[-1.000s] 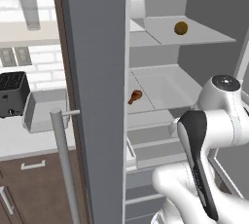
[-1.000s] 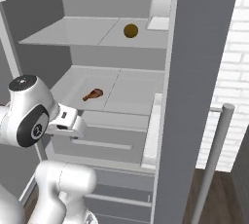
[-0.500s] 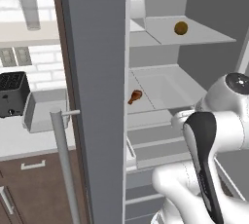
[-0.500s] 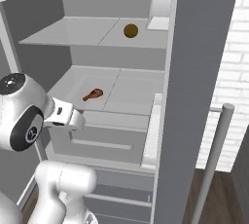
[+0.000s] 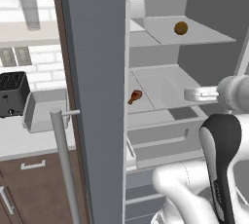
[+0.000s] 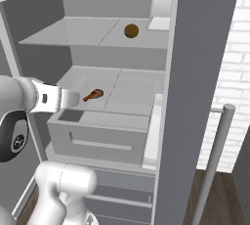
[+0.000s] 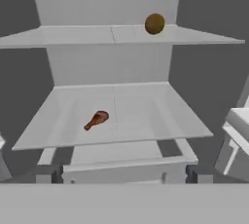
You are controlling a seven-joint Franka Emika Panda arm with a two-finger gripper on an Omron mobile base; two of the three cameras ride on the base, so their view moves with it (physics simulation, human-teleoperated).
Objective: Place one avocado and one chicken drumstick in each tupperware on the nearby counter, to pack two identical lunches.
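claw [image 7: 121,177] is spread wide w/ nothing between the tips, facing into the open fridge at about lower-shelf height. chicken drumstick [image 7: 96,120] lies on the lower shelf [image 7: 146,121] ahead of the claw and a bit to its left in the hand view, well apart, not touched. avocado [image 7: 154,24] (olive-brown one) sits on the upper shelf [image 7: 73,34], above and slightly right of the claw's line, further off than the drumstick. a drawer [image 6: 97,138] sits just under the claw, below the lower shelf.

tupperware [image 5: 44,111]: one tray seen in the left base view on the counter [image 5: 19,140], way off to the claw's left past the fridge door [image 5: 97,96], beside a black toaster [image 5: 12,93]. looks empty as far as i can tell; inside partly hidden by its rim. 2nd tray, 2nd drumstick, 2nd avocado: can't place them from these views.

progress, my read: basically at the start. nothing packed that i can see, nothing in hand. step now looks like lining up for the first pick, prob the drumstick since it's nearest. left to do: grab, carry round the door to the tray, repeat for avocado, then the same again for the other tray.
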